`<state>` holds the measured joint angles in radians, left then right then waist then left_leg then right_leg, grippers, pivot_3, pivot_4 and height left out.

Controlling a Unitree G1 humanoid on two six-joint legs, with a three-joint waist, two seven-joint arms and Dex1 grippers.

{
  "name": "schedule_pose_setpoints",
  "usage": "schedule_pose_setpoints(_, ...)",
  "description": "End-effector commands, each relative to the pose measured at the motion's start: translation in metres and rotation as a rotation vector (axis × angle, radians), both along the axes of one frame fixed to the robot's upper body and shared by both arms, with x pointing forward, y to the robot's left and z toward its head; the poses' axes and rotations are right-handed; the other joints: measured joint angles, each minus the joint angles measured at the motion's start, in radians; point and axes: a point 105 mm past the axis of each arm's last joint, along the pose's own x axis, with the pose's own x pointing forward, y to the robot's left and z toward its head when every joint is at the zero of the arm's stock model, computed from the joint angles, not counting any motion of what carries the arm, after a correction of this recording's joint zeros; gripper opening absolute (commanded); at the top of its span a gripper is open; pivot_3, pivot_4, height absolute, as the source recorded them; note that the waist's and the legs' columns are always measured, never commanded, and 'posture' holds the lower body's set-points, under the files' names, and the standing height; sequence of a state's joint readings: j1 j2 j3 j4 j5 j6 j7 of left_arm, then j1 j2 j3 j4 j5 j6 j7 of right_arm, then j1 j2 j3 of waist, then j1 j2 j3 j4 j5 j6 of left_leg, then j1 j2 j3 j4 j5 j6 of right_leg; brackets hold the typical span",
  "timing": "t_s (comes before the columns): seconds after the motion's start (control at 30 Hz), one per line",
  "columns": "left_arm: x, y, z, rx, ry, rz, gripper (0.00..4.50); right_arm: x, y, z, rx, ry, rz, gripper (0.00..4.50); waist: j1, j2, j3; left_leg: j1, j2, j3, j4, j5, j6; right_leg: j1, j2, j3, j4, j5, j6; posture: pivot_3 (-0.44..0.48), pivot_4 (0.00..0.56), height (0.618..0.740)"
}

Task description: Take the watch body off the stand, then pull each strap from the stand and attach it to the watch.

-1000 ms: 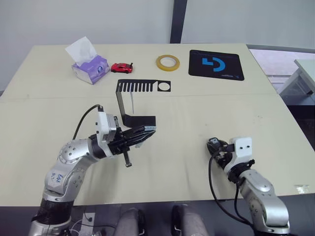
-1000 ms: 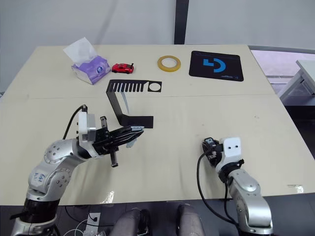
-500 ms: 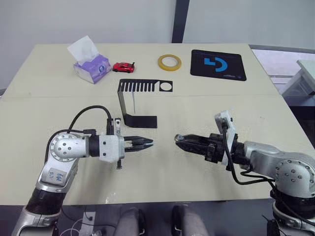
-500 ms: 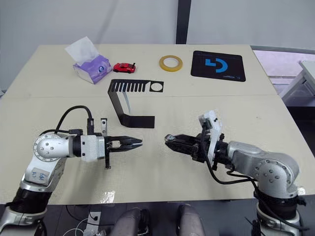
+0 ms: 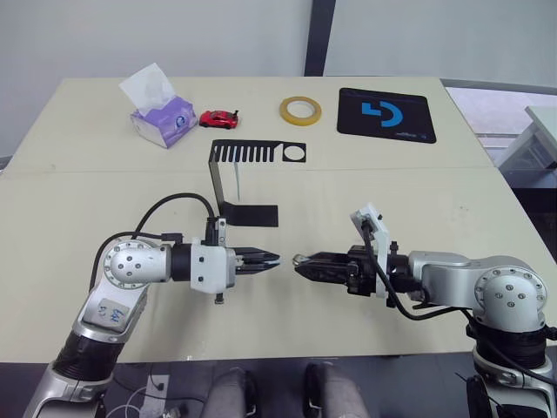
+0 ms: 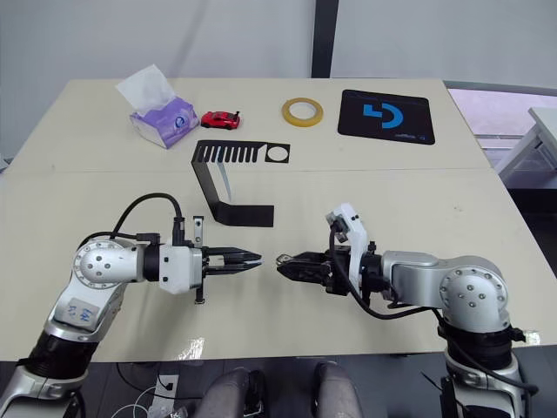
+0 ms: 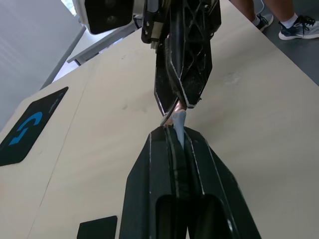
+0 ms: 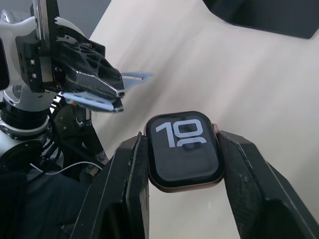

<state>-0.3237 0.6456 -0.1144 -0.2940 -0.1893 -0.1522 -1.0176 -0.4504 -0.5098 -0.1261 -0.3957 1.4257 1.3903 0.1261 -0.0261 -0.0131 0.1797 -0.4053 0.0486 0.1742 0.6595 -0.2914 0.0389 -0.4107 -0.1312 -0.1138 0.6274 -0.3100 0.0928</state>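
Observation:
My left gripper [image 5: 271,259] is shut on a pale blue-grey strap [image 7: 180,123], whose free end sticks out past the fingertips. Facing it tip to tip over the table's front middle, my right gripper [image 5: 300,260] is shut on the watch body [image 8: 184,148], a rounded-square case with white digits on a black screen. The strap end nearly touches the watch body's edge. The black stand [image 5: 228,178] sits behind the grippers, upright, with a second pale strap [image 5: 233,180] hanging under its slotted top plate.
At the back of the table are a tissue box [image 5: 159,117], a red toy car [image 5: 218,118], a roll of yellow tape [image 5: 299,110] and a black mat with a blue logo [image 5: 385,114]. A seam crosses the table behind the stand.
The right arm swung in from the front right to the centre. The left gripper turned away from the stand's base to point right. The gap between the two grippers has closed to almost nothing.

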Motion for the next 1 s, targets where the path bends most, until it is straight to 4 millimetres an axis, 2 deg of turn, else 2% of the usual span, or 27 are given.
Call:
schedule_pose_setpoints(0.03,0.001,-0.004,0.005,0.0,-0.045,0.012,0.0,-0.002,0.007,0.008,0.042,-0.01,0.016,1.68,0.0,0.0,0.0,0.0,0.0,0.0,0.0,0.0,0.0,0.0,0.0,0.0,0.0,0.0,0.0,0.0,0.15,0.74)
schedule_pose_setpoints(0.53,0.004,-0.005,-0.006,0.017,-0.007,0.038,0.0,-0.001,0.012,0.011,0.058,0.011,0.004,1.68,0.0,0.0,0.0,0.0,0.0,0.0,0.0,0.0,0.0,0.0,0.0,0.0,0.0,0.0,0.0,0.0,0.15,0.74)
schedule_pose_setpoints(1.0,0.003,-0.001,-0.006,0.018,0.0,0.049,0.0,0.0,0.009,0.01,0.057,0.029,-0.014,1.68,0.0,0.0,0.0,0.0,0.0,0.0,0.0,0.0,0.0,0.0,0.0,0.0,0.0,0.0,0.0,0.0,0.15,0.74)
